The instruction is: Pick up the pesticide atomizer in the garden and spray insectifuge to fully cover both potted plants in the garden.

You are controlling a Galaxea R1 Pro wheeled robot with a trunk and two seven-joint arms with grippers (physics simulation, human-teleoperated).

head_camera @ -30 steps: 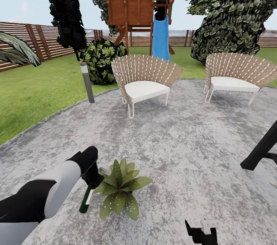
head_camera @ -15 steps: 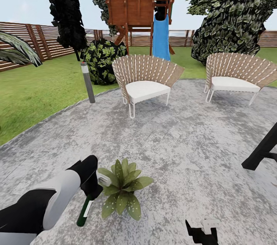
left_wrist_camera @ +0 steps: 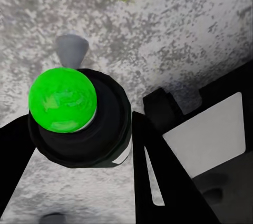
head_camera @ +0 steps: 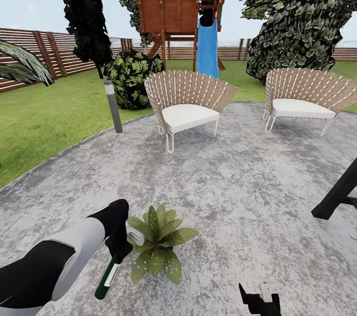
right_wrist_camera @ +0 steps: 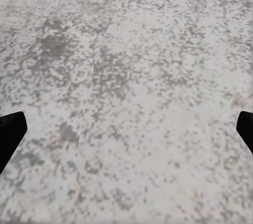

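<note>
left gripper clamped on pesticide atomizer, fingers on black spray head, dark-green bottle hanging tilted below, white label showing. bottle held just beside potted plant, at its left, above grey paved patio. left wrist view: atomizer seen end-on between dark fingers, bright green cap, grey nozzle pointing at leaf tip. right gripper low at frame edge; right wrist view shows fingertips wide apart over bare paving. two wicker chairs, grey bollard lamp, wooden playhouse, fence beyond.
</note>
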